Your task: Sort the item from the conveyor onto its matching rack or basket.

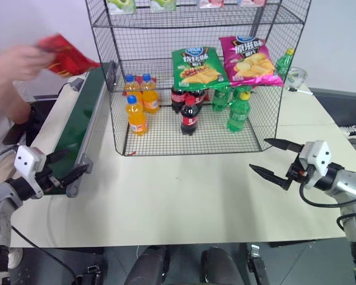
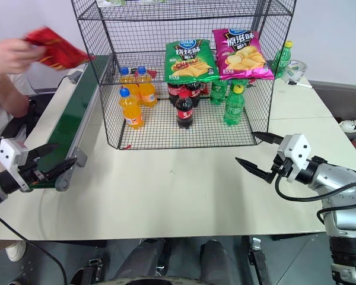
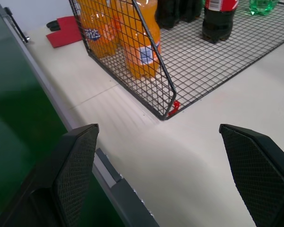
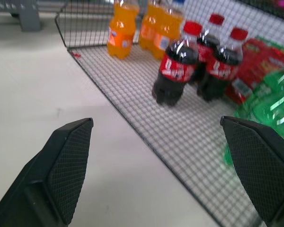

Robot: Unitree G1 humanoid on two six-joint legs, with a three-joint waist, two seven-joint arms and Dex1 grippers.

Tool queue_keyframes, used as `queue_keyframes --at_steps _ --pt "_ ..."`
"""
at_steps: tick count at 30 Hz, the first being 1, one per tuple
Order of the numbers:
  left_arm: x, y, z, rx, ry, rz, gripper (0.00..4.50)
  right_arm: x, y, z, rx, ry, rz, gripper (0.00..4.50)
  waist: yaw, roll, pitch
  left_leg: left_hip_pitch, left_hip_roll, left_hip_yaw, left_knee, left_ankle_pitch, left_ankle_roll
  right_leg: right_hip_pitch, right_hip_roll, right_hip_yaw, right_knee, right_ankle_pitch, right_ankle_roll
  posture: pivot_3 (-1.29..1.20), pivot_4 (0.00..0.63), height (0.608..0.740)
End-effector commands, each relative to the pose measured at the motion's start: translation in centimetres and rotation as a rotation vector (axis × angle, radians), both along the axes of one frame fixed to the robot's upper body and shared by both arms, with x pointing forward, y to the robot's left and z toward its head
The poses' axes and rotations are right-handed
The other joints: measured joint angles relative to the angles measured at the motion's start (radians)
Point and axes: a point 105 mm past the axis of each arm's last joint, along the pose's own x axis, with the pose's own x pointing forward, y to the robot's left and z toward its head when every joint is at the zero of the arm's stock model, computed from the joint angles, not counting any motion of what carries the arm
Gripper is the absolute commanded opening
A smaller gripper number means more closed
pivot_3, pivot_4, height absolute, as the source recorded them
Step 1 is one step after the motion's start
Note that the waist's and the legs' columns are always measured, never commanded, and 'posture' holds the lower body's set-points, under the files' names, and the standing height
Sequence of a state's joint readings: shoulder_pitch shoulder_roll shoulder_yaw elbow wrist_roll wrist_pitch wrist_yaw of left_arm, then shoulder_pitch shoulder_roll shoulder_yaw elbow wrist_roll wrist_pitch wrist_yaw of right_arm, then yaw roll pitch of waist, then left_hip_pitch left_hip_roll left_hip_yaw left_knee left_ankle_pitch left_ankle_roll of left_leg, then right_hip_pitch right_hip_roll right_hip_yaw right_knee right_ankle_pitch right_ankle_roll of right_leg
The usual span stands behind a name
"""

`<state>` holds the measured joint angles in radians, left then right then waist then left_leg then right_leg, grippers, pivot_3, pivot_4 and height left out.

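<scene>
A person's hand [image 1: 18, 62] holds the red chip bag [image 1: 65, 54] in the air over the far end of the dark green conveyor [image 1: 83, 113], at the upper left. The tall wire-mesh rack [image 1: 166, 133] stands at the back middle of the table. My left gripper [image 1: 77, 161] hangs open and empty beside the conveyor's near end, and the left wrist view has its fingers [image 3: 78, 165] wide apart over the belt edge and table. My right gripper [image 1: 258, 155] is open and empty over the table at the right, pointing toward the rack's front right corner.
On the rack's middle shelf lie a green chip bag [image 1: 197, 65] and a magenta-pink chip bag [image 1: 249, 59]. Its bottom shelf holds orange soda bottles [image 1: 136, 113], cola bottles [image 1: 190, 116] and green bottles [image 1: 238, 110]. White tabletop [image 1: 184, 190] stretches between my grippers.
</scene>
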<state>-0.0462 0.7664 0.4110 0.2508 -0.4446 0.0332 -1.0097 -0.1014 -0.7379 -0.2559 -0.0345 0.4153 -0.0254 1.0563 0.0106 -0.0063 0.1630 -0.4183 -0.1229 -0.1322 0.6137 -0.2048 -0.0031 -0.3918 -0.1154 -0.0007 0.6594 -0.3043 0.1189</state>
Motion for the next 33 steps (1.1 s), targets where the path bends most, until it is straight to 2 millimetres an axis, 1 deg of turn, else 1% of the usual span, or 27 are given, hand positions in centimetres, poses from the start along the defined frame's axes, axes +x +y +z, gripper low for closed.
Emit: queue_keyframes --at_steps 1,6,9,12,16,19,22,24,25,29,31,33 --pt "0.0 0.4 1.6 0.046 -0.082 0.028 4.27 0.3 0.9 0.9 0.003 -0.049 0.023 4.5 0.0 0.0 0.0 0.0 0.0 0.0 0.0 0.0 0.0 0.0 0.0 0.0 0.0 0.0 0.0 0.0 0.15 0.74" --pt "-0.2 1.0 1.7 0.106 -0.115 0.055 4.27 0.7 1.5 0.7 -0.003 -0.05 0.026 4.5 0.0 0.0 0.0 0.0 0.0 0.0 0.0 0.0 0.0 0.0 0.0 0.0 0.0 0.0 0.0 0.0 0.15 0.74" --pt "-0.4 1.7 1.4 0.209 -0.146 0.099 4.27 0.5 2.6 -0.1 -0.005 -0.018 0.052 4.5 0.0 0.0 0.0 0.0 0.0 0.0 0.0 0.0 0.0 0.0 0.0 0.0 -0.001 0.0 0.0 0.0 0.15 0.74" --pt "-0.7 1.8 1.6 0.27 -0.197 0.109 4.27 0.5 3.3 -0.6 -0.016 0.011 0.057 4.5 0.0 0.0 0.0 0.0 0.0 0.0 -0.001 0.0 0.0 0.0 0.0 0.0 -0.001 0.0 0.0 0.0 0.15 0.74" --pt "-1.0 1.9 2.4 0.397 -0.288 0.121 4.27 -0.3 5.0 -0.7 0.033 0.095 0.172 4.5 0.001 0.0 0.0 -0.001 0.0 0.0 -0.001 0.0 0.0 -0.001 0.0 0.0 -0.001 0.0 0.0 0.0 0.15 0.74" --pt "-1.4 2.3 2.9 0.413 -0.328 0.155 4.27 -0.8 6.1 -0.2 0.078 0.139 0.261 4.5 0.0 0.0 0.0 -0.001 0.0 0.0 -0.001 0.0 0.0 -0.001 0.0 0.0 -0.002 0.0 0.0 0.0 0.15 0.74" --pt "-2.2 2.4 3.0 0.509 -0.369 0.151 4.27 -0.9 7.0 0.5 0.134 0.147 0.315 4.5 -0.003 0.0 0.0 -0.001 0.0 0.0 -0.001 0.0 0.0 -0.001 0.0 0.0 -0.002 0.0 0.0 0.0 0.15 0.74" --pt "-2.8 2.5 3.3 0.597 -0.411 0.151 4.27 -1.3 7.6 -0.4 0.067 0.165 0.374 4.5 -0.001 0.0 0.0 -0.001 0.0 0.0 -0.001 0.0 0.0 -0.001 0.0 0.0 -0.002 0.0 0.0 0.0 0.15 0.74" --pt "-3.0 2.8 3.4 0.639 -0.422 0.165 4.27 -1.2 7.9 -0.2 0.097 0.167 0.394 4.5 -0.001 -0.001 0.0 -0.002 0.0 0.0 -0.001 0.0 0.0 -0.001 0.0 0.0 -0.003 0.0 0.0 0.0 0.15 0.74" --pt "-3.7 3.5 3.2 0.743 -0.459 0.214 4.27 -1.4 9.3 0.8 0.176 0.162 0.483 4.5 0.001 0.0 0.001 -0.002 0.0 0.0 -0.002 0.0 0.0 -0.002 0.0 0.0 -0.004 0.0 0.0 0.0 0.15 0.74" --pt "-4.1 3.5 2.9 0.788 -0.463 0.219 4.27 -2.0 9.9 0.6 0.168 0.185 0.536 4.5 0.0 0.0 0.001 -0.003 0.0 0.0 -0.002 0.0 0.0 -0.002 0.0 0.0 -0.004 0.0 0.001 0.0 0.15 0.74" --pt "-4.3 3.6 2.9 0.803 -0.479 0.232 4.27 -2.0 10.2 0.4 0.173 0.19 0.553 4.5 0.002 0.0 0.001 -0.003 0.0 0.0 -0.002 0.0 0.0 -0.002 0.0 -0.001 -0.004 0.001 0.002 0.0 0.15 0.74"
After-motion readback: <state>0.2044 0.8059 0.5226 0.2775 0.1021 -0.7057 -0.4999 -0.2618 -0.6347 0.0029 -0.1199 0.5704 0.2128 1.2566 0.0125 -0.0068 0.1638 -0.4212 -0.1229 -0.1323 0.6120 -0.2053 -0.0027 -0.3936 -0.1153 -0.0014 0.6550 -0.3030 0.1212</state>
